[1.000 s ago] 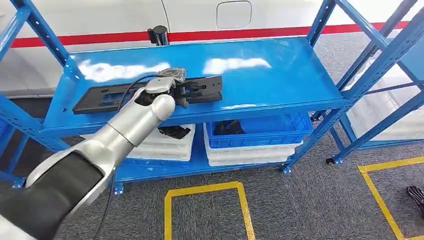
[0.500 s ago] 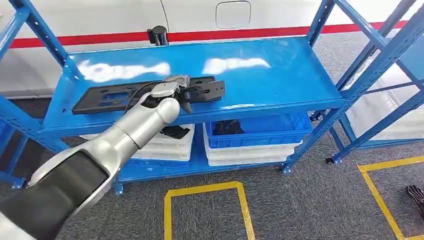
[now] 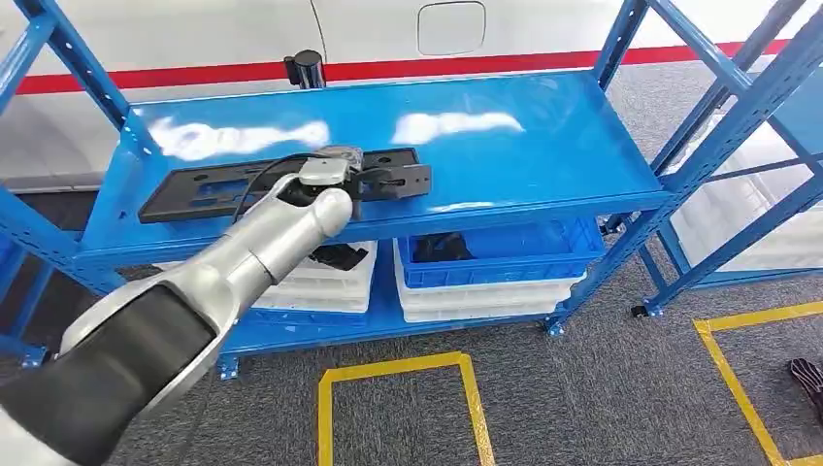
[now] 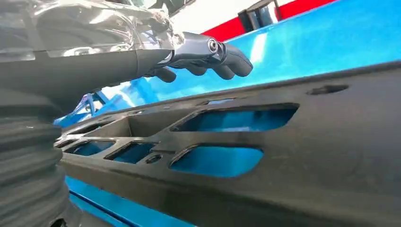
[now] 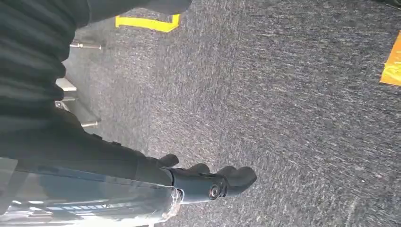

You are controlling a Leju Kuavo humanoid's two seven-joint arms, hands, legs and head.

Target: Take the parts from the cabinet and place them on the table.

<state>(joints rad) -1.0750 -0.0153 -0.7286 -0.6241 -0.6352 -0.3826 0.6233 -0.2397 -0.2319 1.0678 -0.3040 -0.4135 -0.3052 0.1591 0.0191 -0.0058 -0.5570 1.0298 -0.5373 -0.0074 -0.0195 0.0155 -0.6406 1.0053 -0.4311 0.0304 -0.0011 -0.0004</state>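
Left hand (image 3: pixel 335 175) open, fingers over black part (image 3: pixel 213 190).

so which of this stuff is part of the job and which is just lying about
Part of the job:
- long black part on the blue rack's top shelf
- left hand, over the part's right half
- dark parts in the blue bin and the white bin below

Just lying about:
- yellow floor markings
- black post behind the rack
- right hand, hanging over the carpet

left hand (image 3: pixel 335 173) — on long black part (image 3: pixel 218 190) | top shelf (image 3: pixel 505 146) of blue cabinet
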